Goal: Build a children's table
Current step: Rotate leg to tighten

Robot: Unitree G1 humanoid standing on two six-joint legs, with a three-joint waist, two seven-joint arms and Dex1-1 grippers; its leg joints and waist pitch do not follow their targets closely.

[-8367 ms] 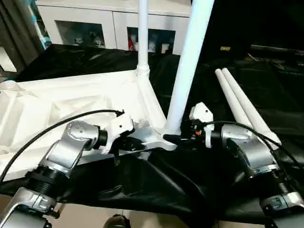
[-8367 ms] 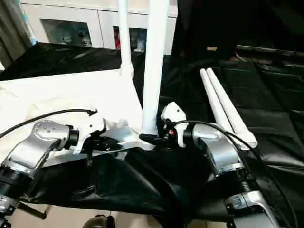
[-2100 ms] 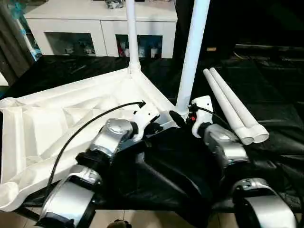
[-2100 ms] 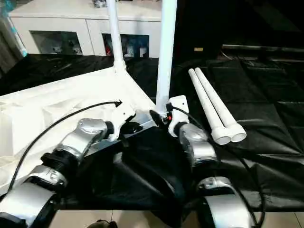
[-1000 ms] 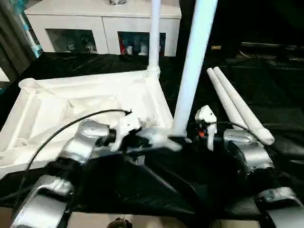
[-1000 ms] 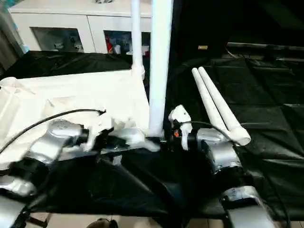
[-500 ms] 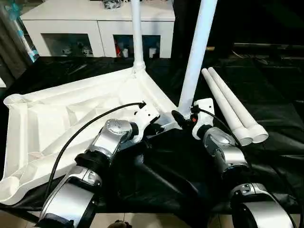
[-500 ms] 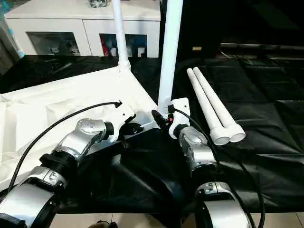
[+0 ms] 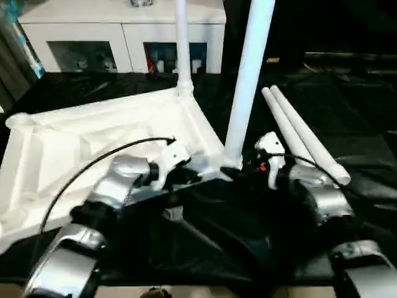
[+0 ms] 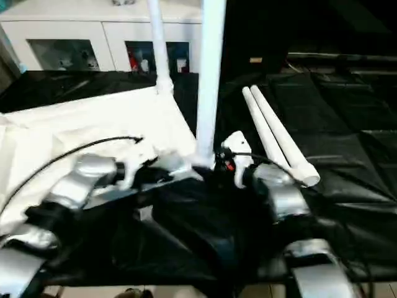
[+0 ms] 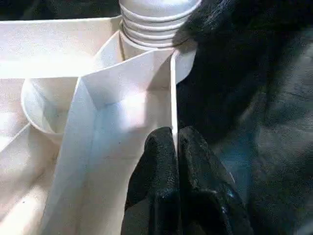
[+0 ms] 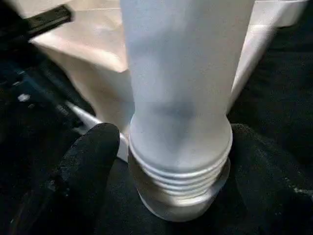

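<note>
White plastic tabletop (image 9: 93, 136) lies underside-up, its thin rim pinched in left gripper (image 11: 174, 147); near-corner leg (image 9: 247, 81) upright at twelve o'clock, right gripper (image 12: 166, 147) flanking it, fingers apart; keep leg plumb, rim steady while seating.

Both head views are smeared by motion blur, softening the silver forearms. Even room light falls from above, so the white tabletop (image 9: 93, 136) glares nearly featureless. Near the right hand (image 12: 161, 147), the leg (image 12: 181, 98) looks soft and bluish, and black cloth (image 9: 217, 236) swallows detail.
</note>
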